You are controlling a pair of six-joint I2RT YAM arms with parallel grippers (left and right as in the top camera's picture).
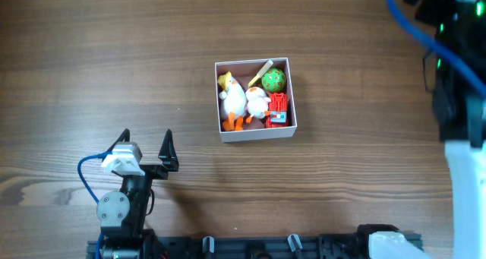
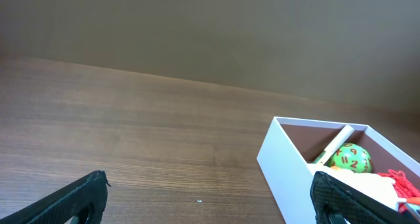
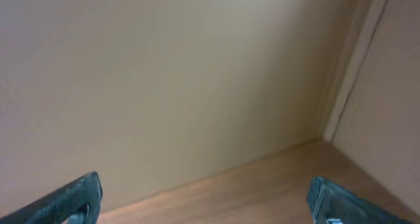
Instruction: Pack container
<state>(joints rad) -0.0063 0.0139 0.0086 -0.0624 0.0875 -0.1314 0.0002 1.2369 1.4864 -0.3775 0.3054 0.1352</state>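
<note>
Overhead, the right arm (image 1: pixel 457 84) is cut off by the table's (image 1: pixel 91 54) right edge, and its fingers cannot be made out there among dark parts. In the right wrist view, the right gripper (image 3: pixel 207 188) is seen only as two finger ends at the lower corners, spread wide with nothing between them; a blurred beige wall is faced. In the left wrist view, the container (image 2: pixel 283 175) is clipped by the right side, and its near corner is covered by one finger (image 2: pixel 351 201). The container (image 1: pixel 258 134) is set around the middle of the table, well apart from both arms. Inside it, a yellow-and-white duck (image 1: pixel 232 98), a small white plush (image 1: pixel 258 102), a green ball (image 1: pixel 274 80) and a red toy (image 1: pixel 279 111) are packed closely; a pale stick (image 1: pixel 263 70) leans beside the ball. The left gripper (image 1: pixel 147 136) is held near the front edge, spread wide, with nothing grasped or touched
</note>
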